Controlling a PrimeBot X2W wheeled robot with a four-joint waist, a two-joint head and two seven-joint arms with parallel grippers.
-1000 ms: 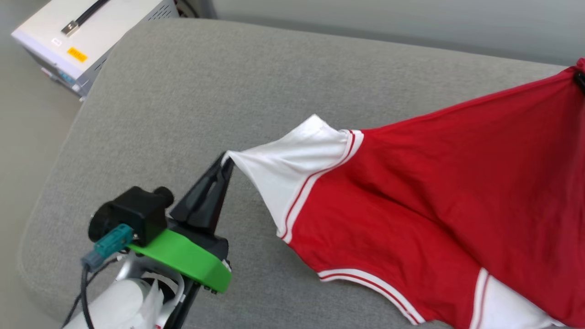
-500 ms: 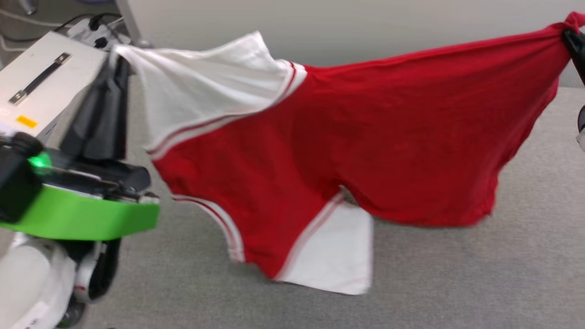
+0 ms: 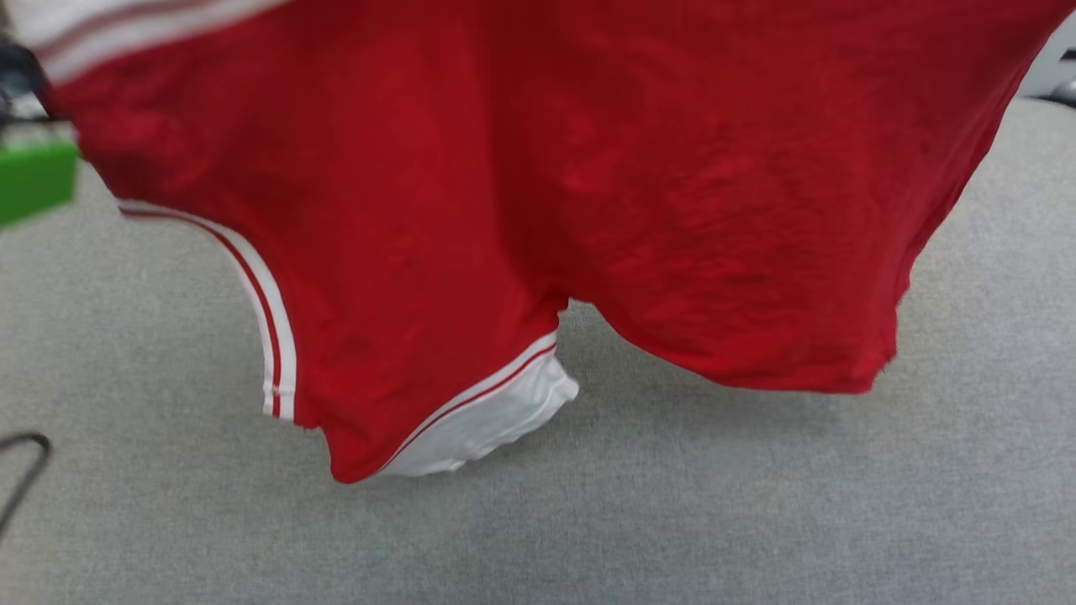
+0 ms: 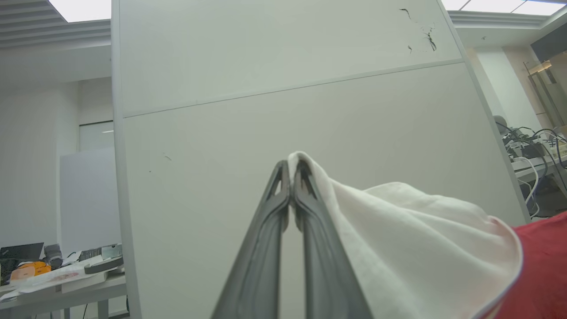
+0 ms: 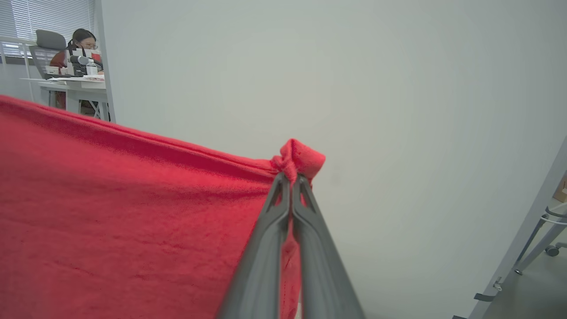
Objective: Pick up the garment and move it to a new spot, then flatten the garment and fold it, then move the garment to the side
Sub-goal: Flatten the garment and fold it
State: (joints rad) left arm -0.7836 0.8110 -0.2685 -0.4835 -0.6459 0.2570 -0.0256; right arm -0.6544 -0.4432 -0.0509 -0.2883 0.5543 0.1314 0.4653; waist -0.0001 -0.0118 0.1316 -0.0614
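The garment [image 3: 521, 168], red with white striped trim, hangs spread in the air above the grey cushion [image 3: 672, 504]; its lower white sleeve [image 3: 487, 416] hangs clear of the cushion. In the left wrist view my left gripper [image 4: 291, 166] is shut on the edge of a white sleeve [image 4: 398, 230], pointing at a pale partition. The right wrist view has my right gripper [image 5: 292, 179] shut on a bunched red corner of the garment [image 5: 133, 212]. A green part of my left wrist [image 3: 34, 181] peeks out at the head view's left edge.
A pale partition wall [image 4: 288, 88] stands behind the lifted cloth. A person sits at a desk [image 5: 75, 84] far off. Another desk with clutter [image 4: 57, 274] is at the left, and a dark cable loop [image 3: 25, 462] lies by the cushion's left edge.
Both arms have lifted the garment from lying on the cushion to hanging high and stretched between them. It now covers most of the head view, and the camera has shifted.
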